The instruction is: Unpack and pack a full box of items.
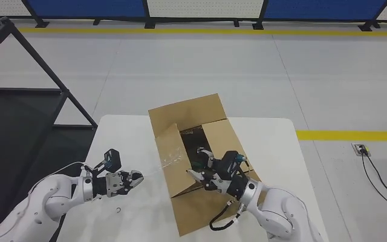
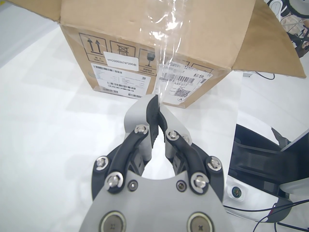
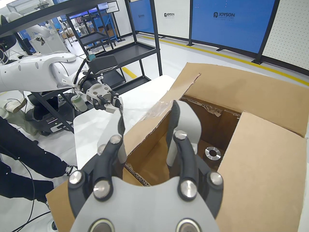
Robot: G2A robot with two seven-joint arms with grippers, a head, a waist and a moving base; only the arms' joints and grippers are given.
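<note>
Pulling the tape strip [image 1: 162, 162] low and steadily off the box [image 1: 187, 115], which stands on the surface [image 1: 121, 136], is advised from the top view. In the left wrist view, the left fingers [image 2: 155, 112] are clamped on the strip's end; a firm grip is needed. In the right wrist view, the right fingers [image 3: 186, 119] are spread astride a flap [image 3: 144, 126], which should be steadied. The contents are mostly hidden; one metal ring [image 3: 212, 152] is made out.

Overhead camera looks down; both wrist cameras closely face the shared box [image 1: 187, 115].
</note>
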